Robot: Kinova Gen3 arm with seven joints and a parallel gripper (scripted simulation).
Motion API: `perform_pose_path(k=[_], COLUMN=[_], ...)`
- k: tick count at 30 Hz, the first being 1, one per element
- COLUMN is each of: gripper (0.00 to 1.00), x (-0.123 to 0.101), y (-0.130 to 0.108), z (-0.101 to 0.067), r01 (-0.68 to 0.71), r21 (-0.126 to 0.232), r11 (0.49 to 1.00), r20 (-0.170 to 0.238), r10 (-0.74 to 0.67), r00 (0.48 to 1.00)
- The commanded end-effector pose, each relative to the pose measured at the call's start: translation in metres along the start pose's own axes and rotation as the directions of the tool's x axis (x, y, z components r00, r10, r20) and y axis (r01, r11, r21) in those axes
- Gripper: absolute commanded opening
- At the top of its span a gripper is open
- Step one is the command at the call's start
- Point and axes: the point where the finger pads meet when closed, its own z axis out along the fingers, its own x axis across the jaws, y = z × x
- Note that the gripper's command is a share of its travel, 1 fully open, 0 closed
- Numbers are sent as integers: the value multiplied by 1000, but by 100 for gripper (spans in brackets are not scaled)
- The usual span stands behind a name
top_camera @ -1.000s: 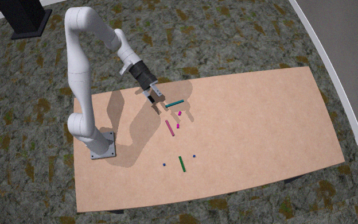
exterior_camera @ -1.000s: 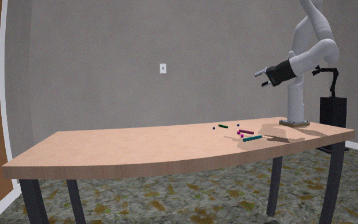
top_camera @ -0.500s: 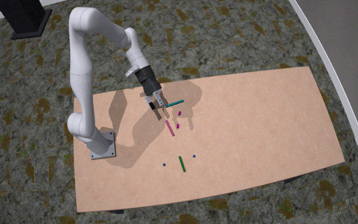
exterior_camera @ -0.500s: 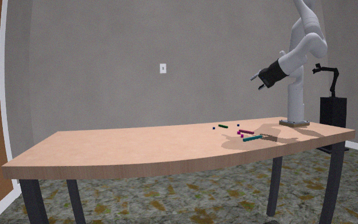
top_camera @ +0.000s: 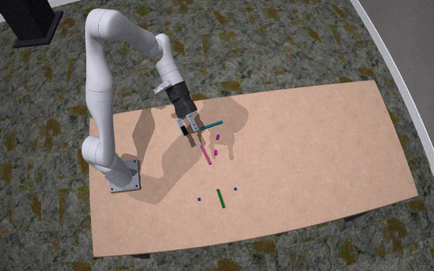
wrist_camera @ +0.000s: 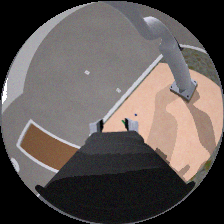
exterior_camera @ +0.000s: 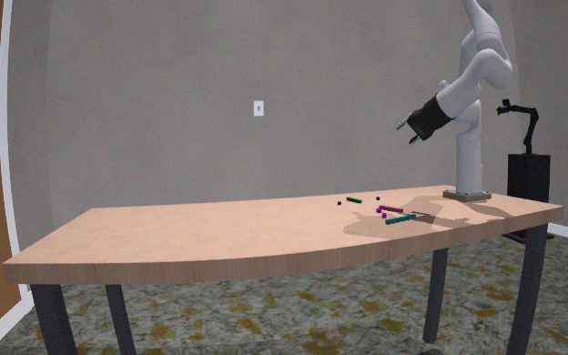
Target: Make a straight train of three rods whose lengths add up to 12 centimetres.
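Note:
My gripper [top_camera: 188, 126] is open and empty. It hangs tilted well above the table, as the side view [exterior_camera: 408, 132] shows, over the near end of the turquoise rod [top_camera: 211, 125] [exterior_camera: 400, 219]. Two short magenta rods [top_camera: 218, 137] [top_camera: 215, 152] lie just beyond that rod. A pink rod [top_camera: 206, 155] [exterior_camera: 391, 208] lies beside them. A green rod [top_camera: 220, 198] [exterior_camera: 354, 199] lies further off, between two tiny blue rods [top_camera: 199, 199] [top_camera: 235, 189]. All rods lie flat and apart from each other. In the wrist view the fingertips frame a far strip of table.
The arm's base plate [top_camera: 125, 181] is bolted on the table's left end, near the rods. A black stand [exterior_camera: 528, 175] is on the floor behind the table. The table's edges run close behind the turquoise rod.

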Motion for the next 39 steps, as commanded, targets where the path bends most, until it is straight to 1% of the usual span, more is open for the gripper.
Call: perform_pose_path(k=[1, 5, 6, 15, 16, 22, 23, 32, 33, 39], gripper=[100, 100, 100, 100, 100, 100, 100, 100, 100, 100], x=[-2, -2, 0, 0, 2, 2, 4, 4, 6, 6], y=[-1, -1, -3, -3, -4, -4, -6, -6, -7, -7], z=[3, 3, 8, 8, 13, 13, 18, 18, 23, 23], r01=[-11, -11, -22, -22, -33, -33, -44, -44, -56, -56], r21=[7, 7, 18, 18, 29, 29, 40, 40, 50, 50], r11=[1000, 1000, 1000, 1000, 999, 999, 998, 998, 997, 997], r20=[-15, -15, -50, -50, -85, -85, -120, -120, -156, -156], r10=[11, 11, 23, 23, 35, 35, 49, 49, 64, 64], r00=[1000, 1000, 999, 999, 996, 996, 992, 992, 986, 986])
